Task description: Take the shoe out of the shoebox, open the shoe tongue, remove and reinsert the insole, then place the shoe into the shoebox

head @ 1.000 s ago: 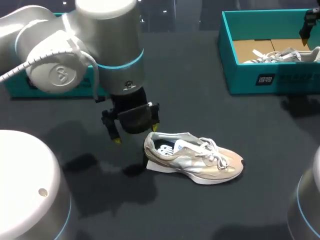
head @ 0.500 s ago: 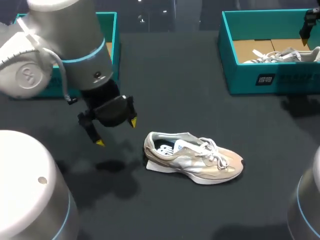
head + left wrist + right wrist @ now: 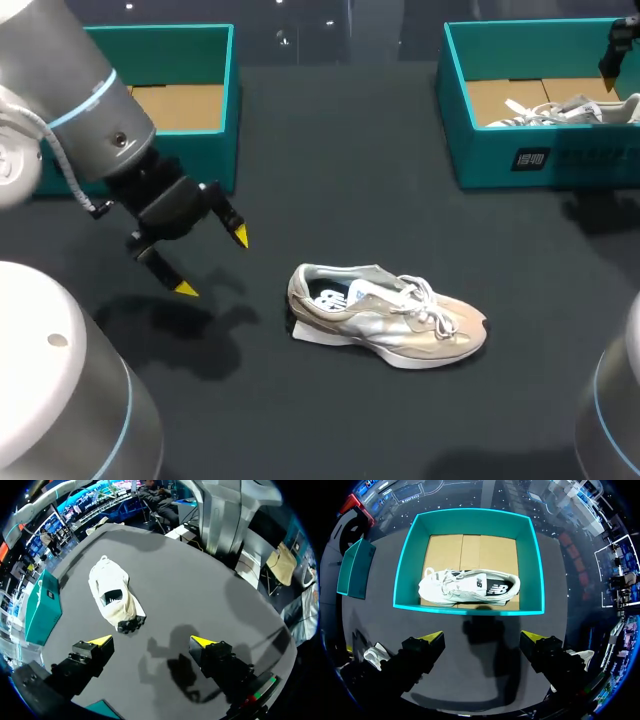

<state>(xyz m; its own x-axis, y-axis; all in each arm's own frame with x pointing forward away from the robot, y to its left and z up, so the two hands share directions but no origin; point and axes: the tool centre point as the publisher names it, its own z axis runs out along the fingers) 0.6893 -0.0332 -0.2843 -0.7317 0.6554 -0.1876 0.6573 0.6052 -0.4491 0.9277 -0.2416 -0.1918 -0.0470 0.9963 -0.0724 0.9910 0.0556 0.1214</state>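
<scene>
In the head view the beige shoe [image 3: 385,315] lies on its sole on the worktop [image 3: 400,220], and the left gripper [image 3: 212,262] hangs wide and empty near its heel. The left wrist view shows the shoe's opening facing up ahead of this gripper, so I would pinch the tongue [image 3: 109,582] at its free upper edge and lift it gently. In the right wrist view the right gripper [image 3: 483,636], also wide and empty, hovers over a shoebox [image 3: 470,609] with a white shoe [image 3: 470,587] inside.
</scene>
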